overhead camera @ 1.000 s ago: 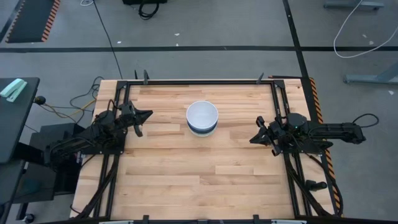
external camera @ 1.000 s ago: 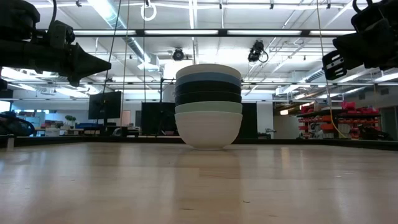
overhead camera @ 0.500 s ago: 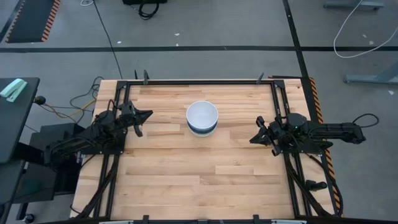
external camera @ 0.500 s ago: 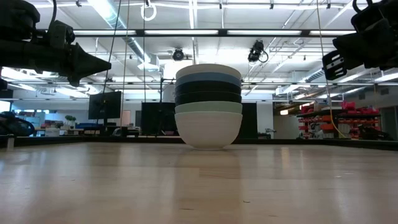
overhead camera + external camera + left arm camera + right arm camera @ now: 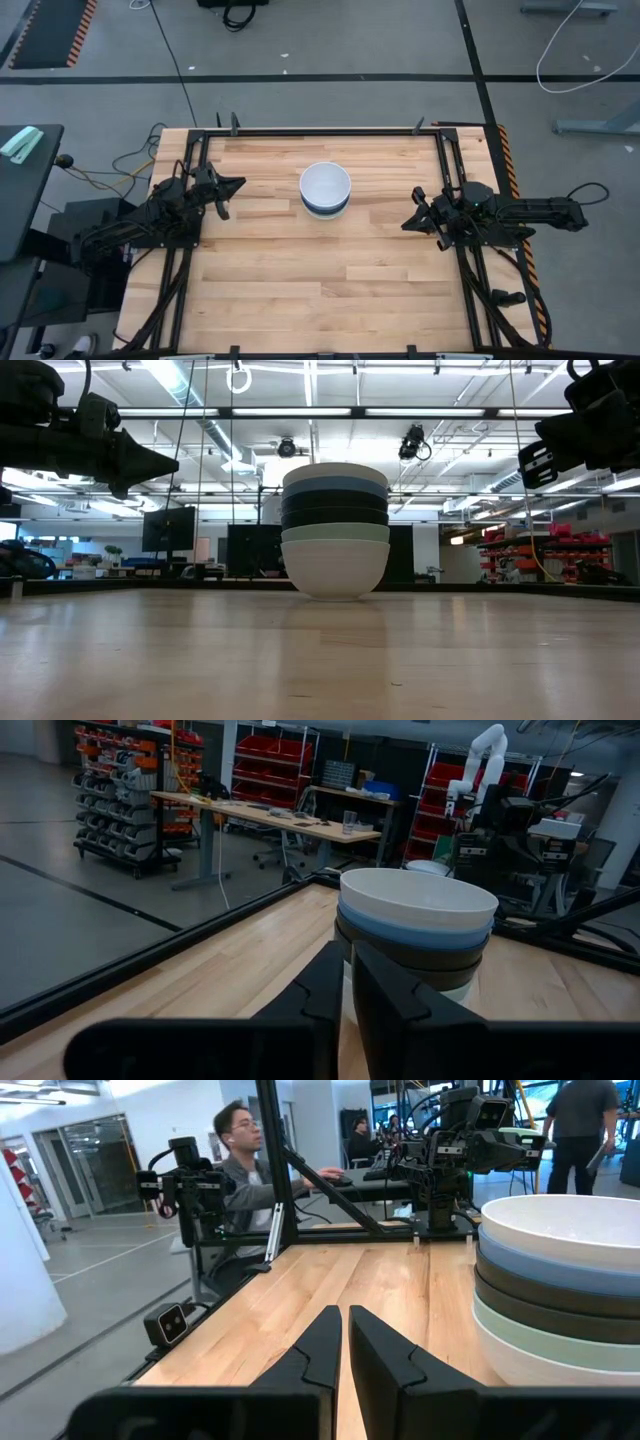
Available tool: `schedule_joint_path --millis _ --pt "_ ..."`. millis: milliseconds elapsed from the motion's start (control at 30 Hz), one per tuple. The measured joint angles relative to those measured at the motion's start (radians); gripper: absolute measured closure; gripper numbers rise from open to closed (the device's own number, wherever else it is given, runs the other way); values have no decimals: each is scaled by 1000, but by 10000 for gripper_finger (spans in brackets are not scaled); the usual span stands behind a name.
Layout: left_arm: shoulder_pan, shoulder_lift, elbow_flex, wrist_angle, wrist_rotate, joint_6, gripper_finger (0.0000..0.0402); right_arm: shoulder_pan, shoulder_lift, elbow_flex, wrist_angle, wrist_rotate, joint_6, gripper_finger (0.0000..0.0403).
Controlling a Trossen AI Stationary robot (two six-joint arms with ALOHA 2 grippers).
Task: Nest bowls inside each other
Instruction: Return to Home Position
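The bowls (image 5: pixel 325 190) stand nested in one stack on the table's far middle, its bottom white bowl (image 5: pixel 335 568) resting on the wood. Upward come a mint bowl, two dark ones, a blue one and a white top bowl (image 5: pixel 418 898). My left gripper (image 5: pixel 238 183) hovers left of the stack, above the table, shut and empty. My right gripper (image 5: pixel 406 224) hovers right of the stack, also shut and empty. Both fingertip pairs (image 5: pixel 345 982) (image 5: pixel 343 1342) show a hairline gap only.
Black frame rails (image 5: pixel 320 132) run along the table's far, left and right edges. Bare wood (image 5: pixel 320 290) lies near the stack's front. Beyond the table a person (image 5: pixel 240 1155) sits at a desk, with shelving and other equipment in the room.
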Motion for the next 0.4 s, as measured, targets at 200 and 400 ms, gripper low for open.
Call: schedule_joint_path --millis 200,400 --pt "0 0 0 0 0 0 378 0 0 0 0 0 0 370" --pt "0 0 0 0 0 0 373 0 0 0 0 0 0 370"
